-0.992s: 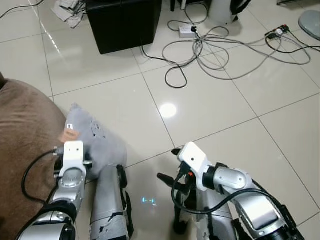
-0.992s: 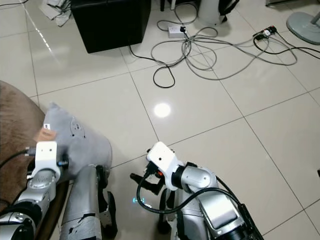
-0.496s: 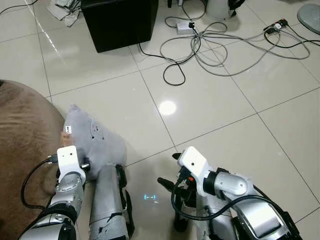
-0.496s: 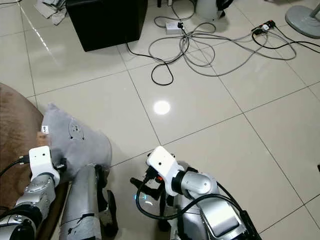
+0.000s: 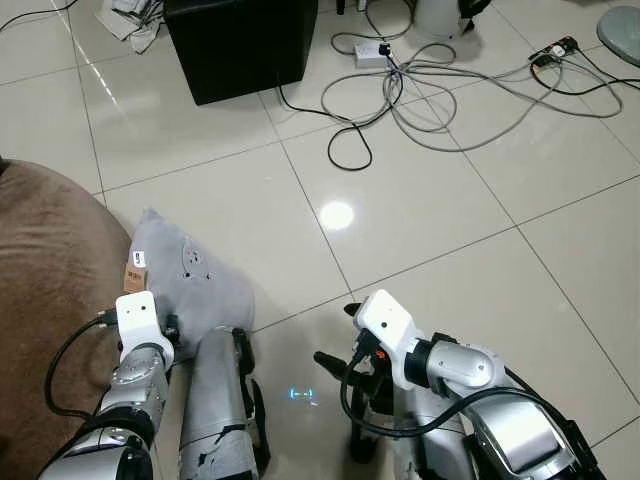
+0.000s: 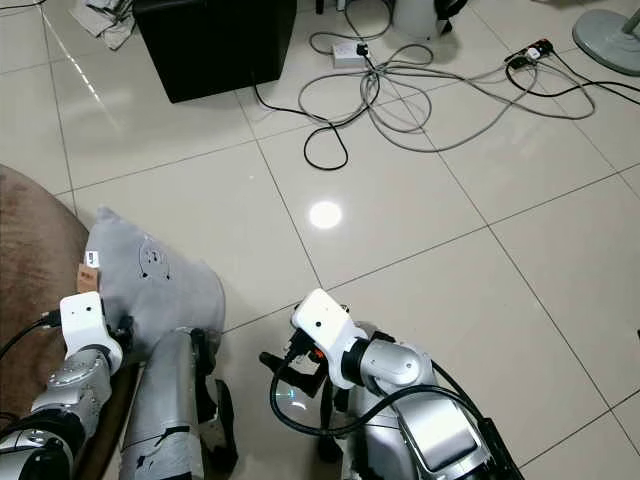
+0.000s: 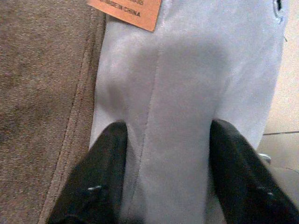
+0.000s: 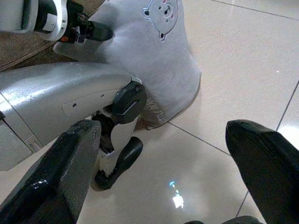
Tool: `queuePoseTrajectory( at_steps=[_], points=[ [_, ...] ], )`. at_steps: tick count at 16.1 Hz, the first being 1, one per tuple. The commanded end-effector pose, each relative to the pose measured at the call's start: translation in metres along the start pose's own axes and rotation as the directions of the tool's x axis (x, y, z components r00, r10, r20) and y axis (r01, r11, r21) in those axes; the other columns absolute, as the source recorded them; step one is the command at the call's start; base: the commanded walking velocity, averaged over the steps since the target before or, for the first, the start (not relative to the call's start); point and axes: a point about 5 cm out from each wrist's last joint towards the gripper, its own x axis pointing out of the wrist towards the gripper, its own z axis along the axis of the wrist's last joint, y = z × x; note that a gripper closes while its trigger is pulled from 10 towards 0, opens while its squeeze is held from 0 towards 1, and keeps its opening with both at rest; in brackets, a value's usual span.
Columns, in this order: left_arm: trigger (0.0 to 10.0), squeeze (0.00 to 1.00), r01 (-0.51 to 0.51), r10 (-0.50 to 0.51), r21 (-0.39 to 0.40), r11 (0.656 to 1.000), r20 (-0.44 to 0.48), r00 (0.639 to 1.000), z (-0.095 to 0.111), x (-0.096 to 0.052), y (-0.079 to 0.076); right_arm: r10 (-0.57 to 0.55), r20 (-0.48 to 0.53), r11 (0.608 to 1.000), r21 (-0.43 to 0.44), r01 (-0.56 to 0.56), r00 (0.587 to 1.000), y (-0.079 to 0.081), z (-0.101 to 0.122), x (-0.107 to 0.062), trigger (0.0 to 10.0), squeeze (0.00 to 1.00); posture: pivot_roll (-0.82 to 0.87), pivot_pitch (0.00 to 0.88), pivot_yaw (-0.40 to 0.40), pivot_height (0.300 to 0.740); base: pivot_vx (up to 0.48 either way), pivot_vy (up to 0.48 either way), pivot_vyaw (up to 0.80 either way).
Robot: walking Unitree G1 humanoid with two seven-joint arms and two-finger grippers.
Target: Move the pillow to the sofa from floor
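Observation:
A grey pillow (image 5: 185, 275) with a small bear print lies on the tiled floor, leaning against the brown sofa (image 5: 50, 280) on my left. In the left wrist view, my left gripper (image 7: 166, 140) is shut on the pillow's near edge, with a fold of grey fabric bulging between the two black fingers (image 7: 110, 154). An orange tag (image 7: 126, 9) is sewn beside the sofa's side. My right gripper (image 5: 335, 332) hangs open low over the floor to the right of the pillow, holding nothing. Its wrist view looks across at the pillow (image 8: 159, 60).
My silver leg (image 5: 215, 400) stands just in front of the pillow. A black box (image 5: 240, 45) sits at the back, with a tangle of cables (image 5: 420, 90) and a power strip to its right. Crumpled cloth (image 5: 135, 20) lies at the far left.
My left wrist has dropped slightly toward me along the pillow's near edge. The camera shifted a little. The right arm has hardly moved.

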Motion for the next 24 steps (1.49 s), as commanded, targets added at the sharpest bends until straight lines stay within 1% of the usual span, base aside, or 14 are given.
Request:
queuePoseTrajectory(
  at_steps=[1, 3, 7, 13, 16, 18, 19, 20, 21, 22, 23, 24],
  points=[
    [0.0, 0.0, 0.011, -0.011, -0.001, 1.0, -0.072, 0.997, -0.02, -0.004, 0.001, 0.011, -0.008, 1.0, 0.014, -0.011, 1.0, 0.004, -0.003, 0.0, 10.0, 0.0, -0.02, 0.329, -0.03, 0.574, 0.0, 0.0, 0.0],
    [0.0, 0.0, 0.042, -0.042, -0.008, 0.999, -0.072, 0.997, -0.02, -0.004, -0.003, 0.005, -0.005, 1.0, 0.016, -0.005, 1.0, 0.005, -0.003, 0.003, 10.0, 0.0, -0.02, 0.325, -0.025, 0.574, 0.0, 0.0, 0.0],
    [0.0, 0.0, 0.062, -0.062, -0.01, 0.998, -0.075, 0.995, -0.02, -0.004, -0.006, -0.01, -0.002, 1.0, 0.019, 0.01, 1.0, 0.003, -0.003, 0.004, 10.0, 0.0, -0.01, 0.319, -0.013, 0.574, 0.0, 0.0, 0.0],
    [0.0, 0.0, 0.107, -0.107, -0.001, 0.994, -0.061, 0.992, -0.014, -0.003, -0.016, -0.056, 0.006, 0.998, 0.023, 0.056, 0.998, -0.006, -0.004, 0.006, 10.0, 0.0, -0.01, 0.273, 0.024, 0.574, 0.0, 0.0, 0.0],
    [0.0, 0.0, 0.159, -0.16, -0.027, 0.987, -0.04, 0.986, -0.008, -0.002, -0.028, -0.089, 0.006, 0.996, 0.031, 0.089, 0.996, -0.009, -0.009, 0.007, 10.0, 0.0, 0.01, 0.236, 0.03, 0.574, 0.0, 0.0, 0.0],
    [0.0, 0.0, 0.21, -0.211, -0.03, 0.977, -0.03, 0.977, -0.006, -0.003, -0.04, -0.135, -0.008, 0.99, 0.036, 0.135, 0.991, -0.017, -0.016, 0.007, 10.0, 0.0, 0.03, 0.197, 0.039, 0.574, 0.0, 0.0, 0.0],
    [0.0, 0.0, 0.288, -0.288, -0.011, 0.958, -0.01, 0.958, -0.003, -0.005, -0.054, -0.178, -0.017, 0.983, 0.043, 0.179, 0.984, -0.024, -0.021, 0.006, 10.0, 0.0, 0.04, 0.166, 0.042, 0.574, 0.0, 0.0, 0.0],
    [0.0, 0.0, 0.384, -0.384, 0.004, 0.923, 0.025, 0.923, 0.003, -0.007, -0.069, -0.222, -0.023, 0.974, 0.049, 0.223, 0.975, -0.031, -0.024, 0.004, 10.0, 0.0, 0.04, 0.136, 0.044, 0.574, 0.0, 0.0, 0.0],
    [0.0, 0.0, 0.477, -0.477, 0.008, 0.879, 0.065, 0.877, 0.01, -0.011, -0.084, -0.262, -0.021, 0.963, 0.061, 0.263, 0.965, -0.038, -0.026, 0.002, 10.0, 0.0, 0.04, 0.106, 0.047, 0.574, 0.0, 0.0, 0.0],
    [0.0, 0.0, 0.509, -0.508, 0.015, 0.861, 0.077, 0.858, 0.015, -0.012, -0.091, -0.278, -0.02, 0.958, 0.068, 0.279, 0.96, -0.044, -0.026, 0.003, 10.0, 0.0, 0.04, 0.071, 0.055, 0.574, 0.0, 0.0, 0.0],
    [0.0, 0.0, 0.57, -0.57, 0.036, 0.821, 0.129, 0.812, 0.028, -0.014, -0.103, -0.341, -0.003, 0.935, 0.099, 0.34, 0.94, -0.055, -0.024, 0.001, 10.0, 0.0, 0.03, 0.038, 0.059, 0.574, 0.0, 0.0, 0.0],
    [0.0, 0.0, 0.614, -0.612, 0.053, 0.787, 0.19, 0.768, 0.043, -0.018, -0.112, -0.405, 0.014, 0.907, 0.129, 0.4, 0.914, -0.063, -0.022, -0.002, 10.0, 0.0, 0.03, 0.007, 0.062, 0.574, 0.0, 0.0, 0.0]
  ],
)
